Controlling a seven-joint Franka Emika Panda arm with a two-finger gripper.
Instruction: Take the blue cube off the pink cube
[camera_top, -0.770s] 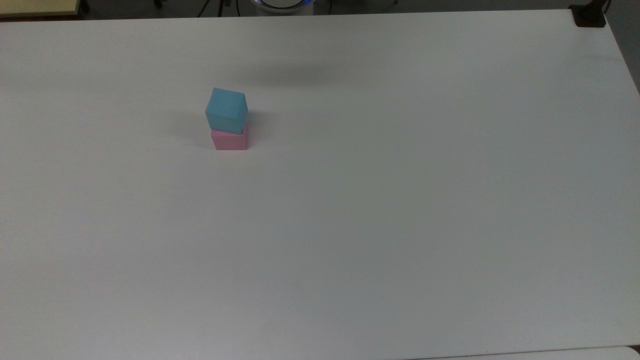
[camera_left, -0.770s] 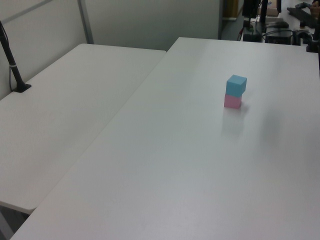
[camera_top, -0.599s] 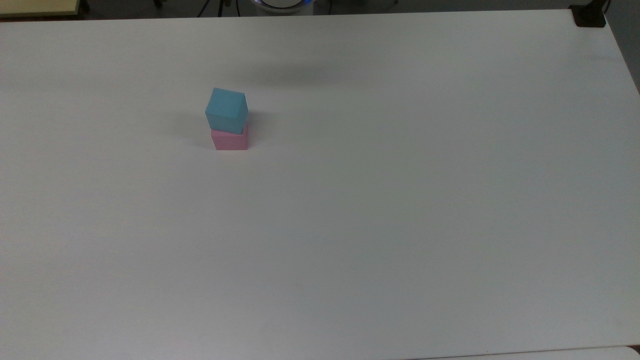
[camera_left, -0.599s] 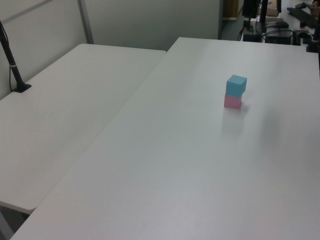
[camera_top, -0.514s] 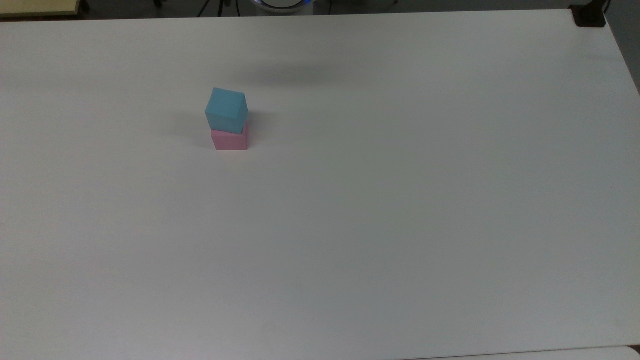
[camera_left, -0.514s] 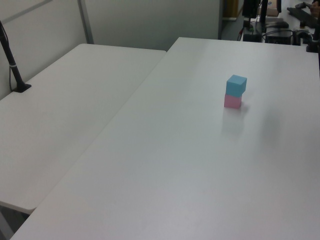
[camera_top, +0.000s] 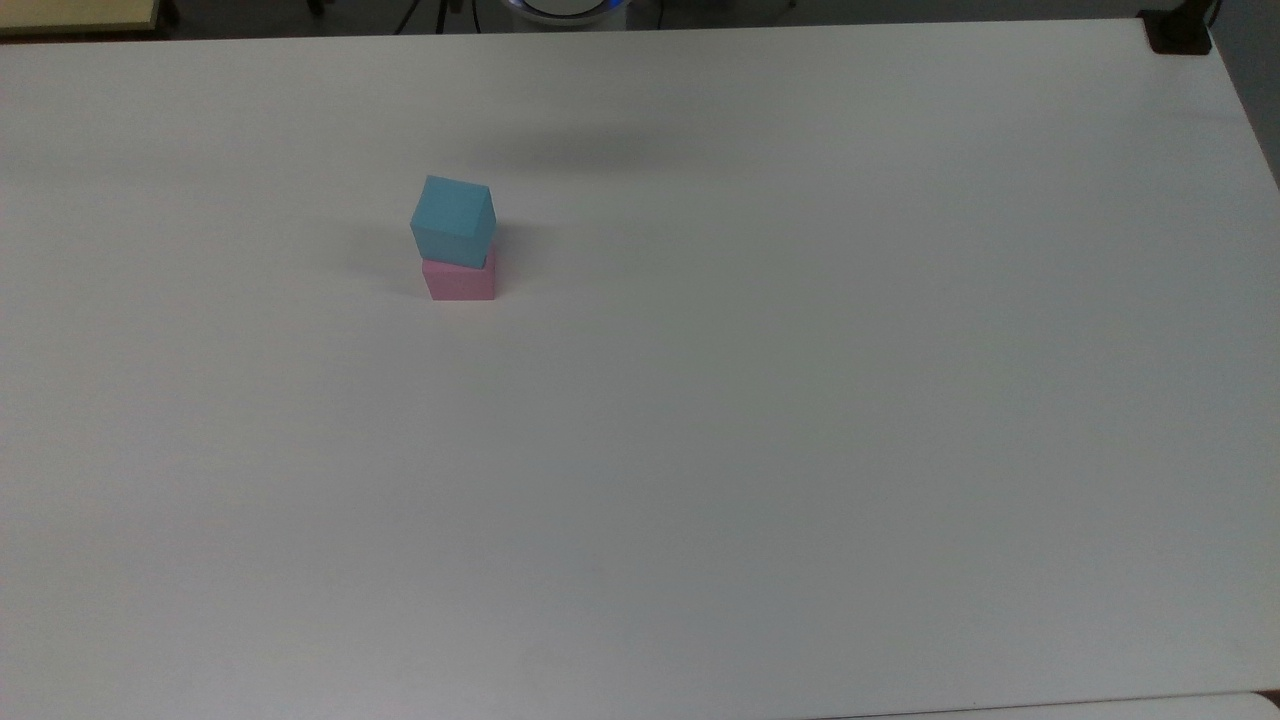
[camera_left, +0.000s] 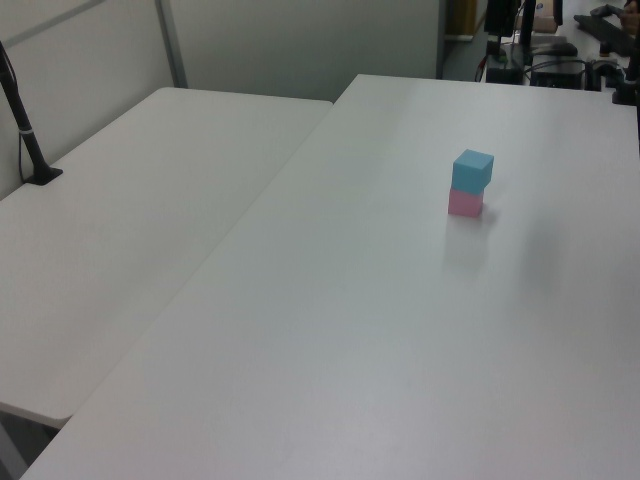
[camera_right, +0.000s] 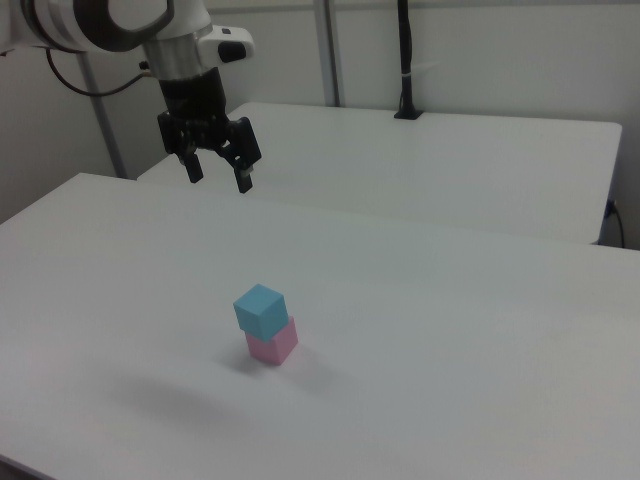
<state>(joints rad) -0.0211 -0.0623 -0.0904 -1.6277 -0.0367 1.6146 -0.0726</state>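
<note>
Blue cube (camera_top: 452, 220) sits on the pink cube (camera_top: 459, 279), turned slightly askew to it, on the white table (camera_top: 800, 400); stack intact, task not begun. My gripper (camera_right: 216, 182) hangs high above the table, well apart from the stack, toward the right view's upper left, fingers spread wide and holding nothing. Step in hand: approach. Next move, in my judgement: travel over the blue cube, align my fingers with its turned faces, descend without nudging the pink cube.
</note>
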